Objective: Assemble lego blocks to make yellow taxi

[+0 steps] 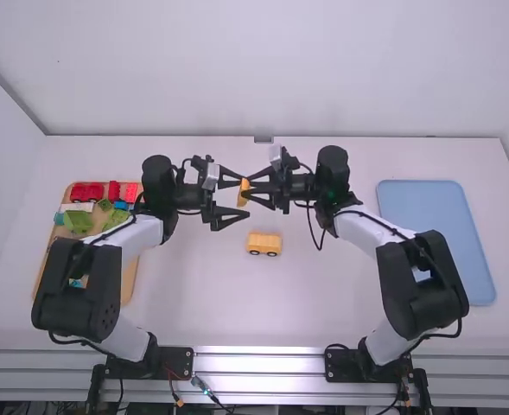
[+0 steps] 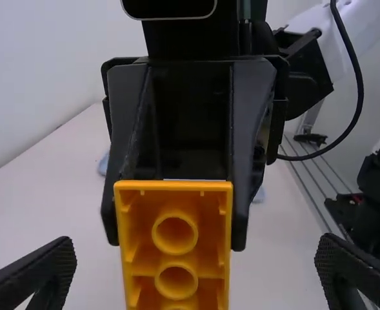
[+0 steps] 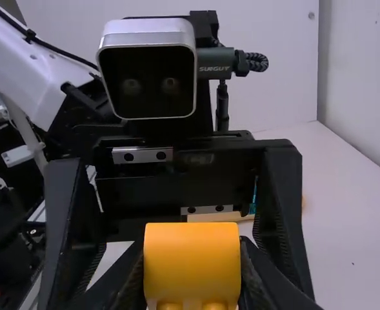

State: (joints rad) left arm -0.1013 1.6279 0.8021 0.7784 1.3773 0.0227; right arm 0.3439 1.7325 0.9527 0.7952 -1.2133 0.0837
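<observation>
1. Tan, flat tray (image 1: 130, 278) at far left: glossy red block (image 1: 86, 192), green blocks (image 1: 78, 221) and a few blue and white bits inside. Partly hidden behind left arm (image 1: 129, 240).
2. Matte black left gripper (image 1: 244, 198): spread wide, fingers to either side of the yellow block (image 2: 176, 185), clear of it, nothing held.
3. Pale lettering on black connector (image 3: 214, 69), beside left arm's silver-rimmed wrist camera (image 3: 148, 68).
4. Yellow block: up in the air between the grippers. Smooth plastic, rounded face on one side, hollow underside with round tubes and thin ribs on the other.
5. Black right gripper (image 1: 244, 190): closed on the yellow block, one finger against each side.
6. Yellow car body (image 1: 264, 241): boxy, dark round wheels, on white table (image 1: 211, 311) near the grippers.
7. Light blue tray (image 1: 414, 203) at far right: rounded corners, partly behind right arm (image 1: 423, 281).
</observation>
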